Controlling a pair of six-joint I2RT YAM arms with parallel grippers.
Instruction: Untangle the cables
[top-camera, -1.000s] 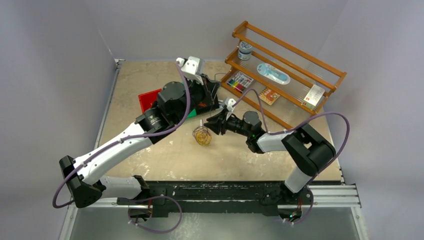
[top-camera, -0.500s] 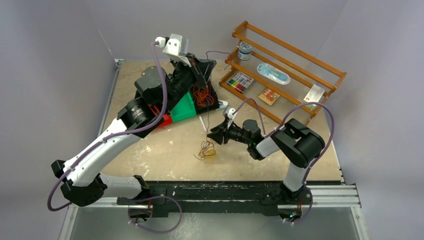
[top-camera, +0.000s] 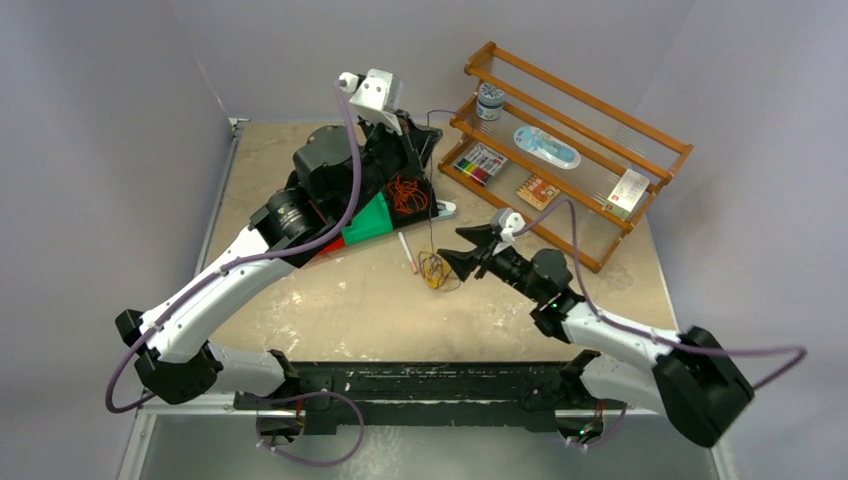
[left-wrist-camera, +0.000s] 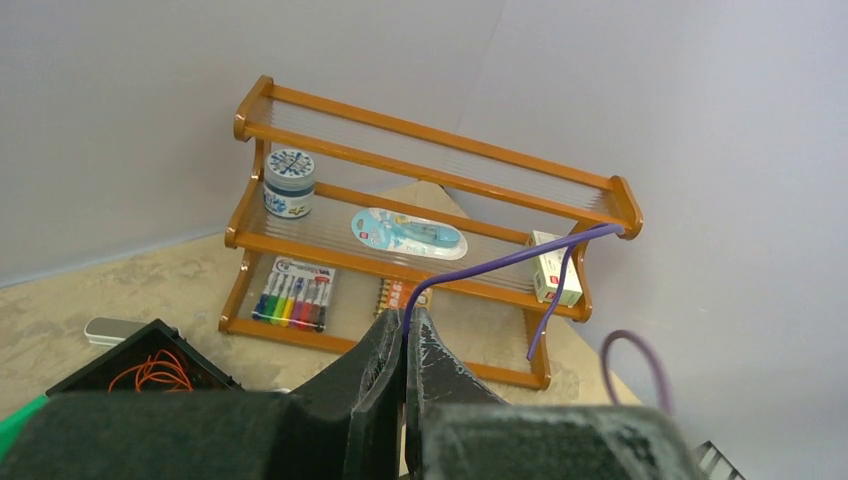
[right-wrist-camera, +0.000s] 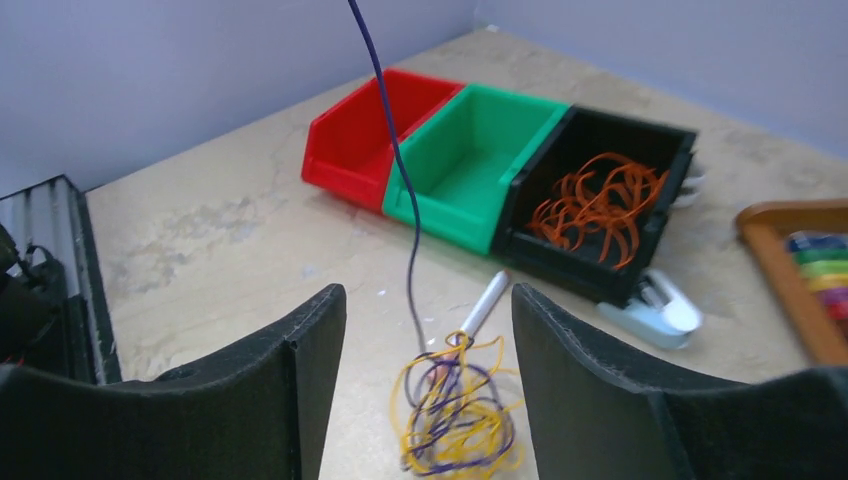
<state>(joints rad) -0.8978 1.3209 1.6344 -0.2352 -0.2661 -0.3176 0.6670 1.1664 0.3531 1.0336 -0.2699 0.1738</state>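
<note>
The cables (top-camera: 435, 269) are a small tangle of yellow and purple wire hanging above the table, also low in the right wrist view (right-wrist-camera: 460, 420). One purple strand (right-wrist-camera: 392, 140) rises from the tangle up to my left gripper (top-camera: 428, 135), held high over the bins. The left gripper (left-wrist-camera: 408, 318) is shut on that strand, and the strand's free end (left-wrist-camera: 545, 300) curls past the tips. My right gripper (top-camera: 452, 246) stands open just right of the tangle. Nothing sits between the open jaws of the right gripper (right-wrist-camera: 428, 300). More orange wire (right-wrist-camera: 600, 200) lies in the black bin.
Red bin (right-wrist-camera: 365, 135), green bin (right-wrist-camera: 455, 175) and black bin (right-wrist-camera: 560, 255) stand in a row behind the tangle. A pen (right-wrist-camera: 488, 298) lies on the table, a pale blue stapler (right-wrist-camera: 655, 305) beside the black bin. A wooden shelf rack (top-camera: 560, 140) with a jar, markers and boxes fills the far right.
My right gripper opened and its arm swung out to the right. The tangle shifted toward the bins and now hangs above the table. The left gripper stayed shut, high above.
</note>
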